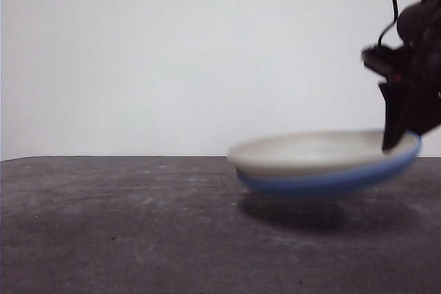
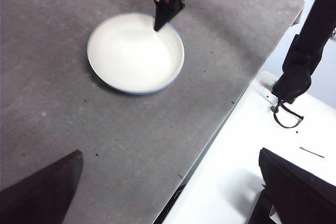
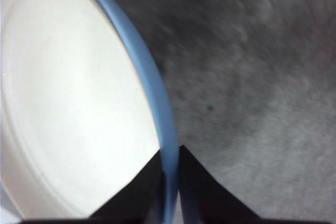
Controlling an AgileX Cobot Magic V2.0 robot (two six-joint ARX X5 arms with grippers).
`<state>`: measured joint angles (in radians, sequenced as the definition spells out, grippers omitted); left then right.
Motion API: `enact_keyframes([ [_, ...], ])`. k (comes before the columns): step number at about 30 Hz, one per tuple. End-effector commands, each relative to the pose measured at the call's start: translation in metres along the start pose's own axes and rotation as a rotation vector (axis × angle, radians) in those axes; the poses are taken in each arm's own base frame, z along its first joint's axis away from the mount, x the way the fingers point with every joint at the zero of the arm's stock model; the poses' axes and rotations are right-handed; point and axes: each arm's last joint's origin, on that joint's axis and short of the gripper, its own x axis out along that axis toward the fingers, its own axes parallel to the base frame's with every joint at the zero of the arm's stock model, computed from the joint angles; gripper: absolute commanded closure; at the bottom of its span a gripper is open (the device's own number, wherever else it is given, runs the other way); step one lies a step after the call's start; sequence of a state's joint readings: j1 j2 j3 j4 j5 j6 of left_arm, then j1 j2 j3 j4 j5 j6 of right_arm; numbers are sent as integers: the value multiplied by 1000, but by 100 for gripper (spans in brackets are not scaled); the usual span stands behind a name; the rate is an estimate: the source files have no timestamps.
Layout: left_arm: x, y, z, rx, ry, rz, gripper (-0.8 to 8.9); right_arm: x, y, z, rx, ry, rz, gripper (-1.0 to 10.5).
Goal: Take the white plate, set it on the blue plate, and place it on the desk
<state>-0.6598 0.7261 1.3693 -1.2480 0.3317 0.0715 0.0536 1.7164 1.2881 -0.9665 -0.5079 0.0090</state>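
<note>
The blue plate [image 1: 331, 180] — blurred — shows only its rim beneath the white plate [image 1: 310, 151].

Matte white plate [image 2: 131, 52], seemingly glossy blue plate [image 3: 157, 98]

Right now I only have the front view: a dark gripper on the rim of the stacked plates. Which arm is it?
Observer: The right gripper. Its wrist view shows the rim running between its own jaws.
Operator: What exactly is clamped?
Observer: The rim of the blue plate sits in the narrow gap, with one jaw inside over the white plate and the other outside.
Operator: White plate seated?
Observer: In the left wrist view it is nested in the blue plate, with only a thin blue edge showing along one side.
Operator: Left arm?
Observer: The left gripper waits with its jaws wide apart near the edge of the desk, away from the plates.
</note>
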Motion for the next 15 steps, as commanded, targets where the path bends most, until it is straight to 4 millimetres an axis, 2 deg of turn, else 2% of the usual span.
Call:
enact_keyframes([
  [1, -1, -1, 3, 28, -15, -4, 187, -3, 15, 6, -1, 3, 22, 943],
  [10, -1, -1, 3, 28, -15, -4, 187, 19, 61, 8, -52, -1, 59, 943],
  [15, -1, -1, 3, 28, -15, -4, 187, 33, 80, 9, -64, -4, 82, 943],
])
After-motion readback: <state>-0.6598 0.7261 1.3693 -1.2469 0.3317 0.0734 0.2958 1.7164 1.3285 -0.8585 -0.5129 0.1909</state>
